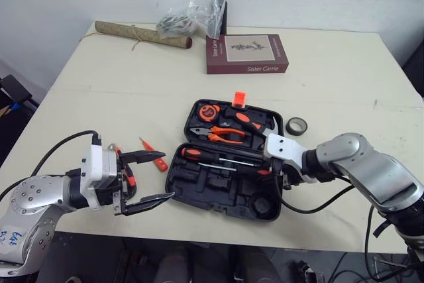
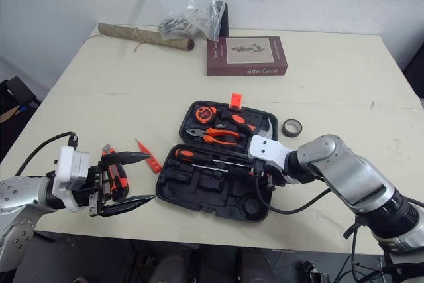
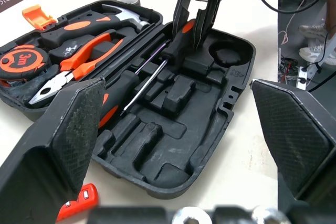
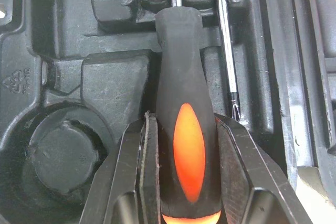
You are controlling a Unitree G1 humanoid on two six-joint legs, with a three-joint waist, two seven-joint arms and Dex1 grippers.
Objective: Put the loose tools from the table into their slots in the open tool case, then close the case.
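The open black tool case (image 1: 218,193) lies at the table's front centre. Its lid half holds pliers (image 1: 222,135), a tape measure (image 1: 209,111) and a hammer (image 1: 255,124). My right gripper (image 1: 273,175) is shut on the black-and-orange handle of a screwdriver (image 4: 186,129), which lies in the tray half with its shaft pointing left. A second screwdriver (image 1: 199,154) lies just behind it. My left gripper (image 1: 165,175) hangs open at the case's left edge, holding nothing. A small red tool (image 1: 154,155) and an orange-black tool (image 2: 114,175) lie loose on the table beside it.
A roll of tape (image 1: 297,126) sits right of the case. At the back are a brown book (image 1: 246,54), a plastic bag (image 1: 192,14) and a rolled mat (image 1: 142,34). The table's front edge runs close under both grippers.
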